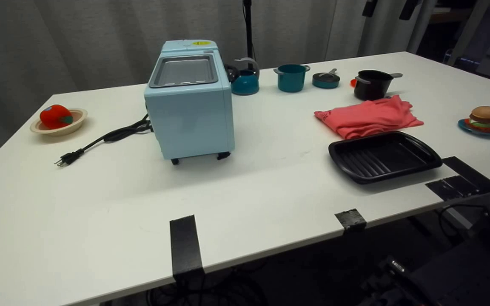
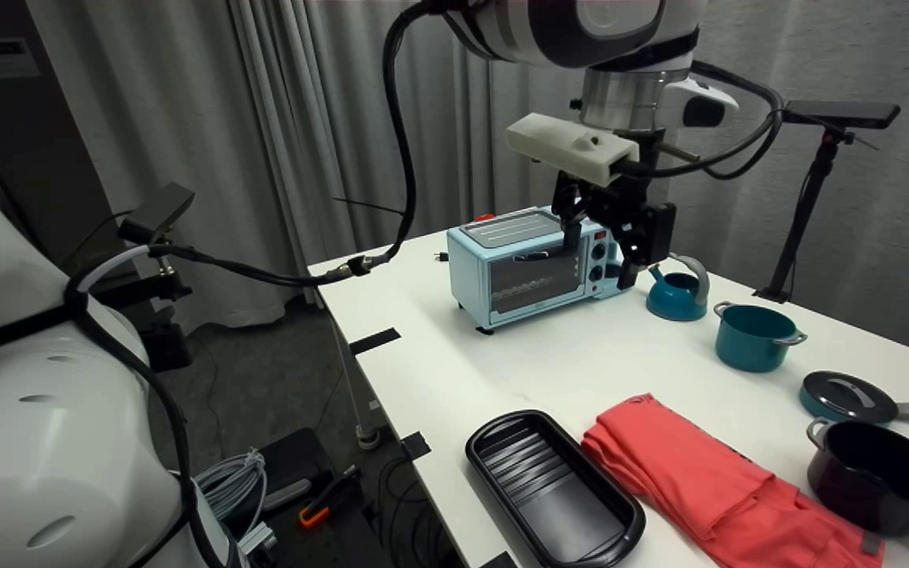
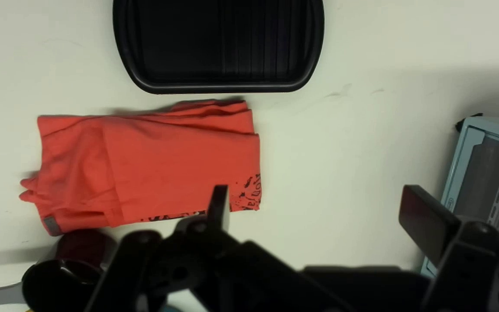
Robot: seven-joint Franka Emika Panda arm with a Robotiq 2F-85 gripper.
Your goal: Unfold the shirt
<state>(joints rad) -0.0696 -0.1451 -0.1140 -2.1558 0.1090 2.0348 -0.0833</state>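
The shirt is a red-coral cloth, folded and wrinkled, lying flat on the table in both exterior views. In the wrist view the shirt shows black print along its lower right edge. It lies between a black grill pan and a black pot. My gripper hangs high above the table, between the shirt and the toaster oven. In the wrist view the gripper is open and empty, its left finger overlapping the shirt's printed corner in the picture. In an exterior view only its two fingertips seem to show, at the top edge.
The black grill pan lies close along the shirt's robot-side edge. The black pot stands at the shirt's opposite side. A blue toaster oven, teal kettle, teal pot and toy burger also stand on the table.
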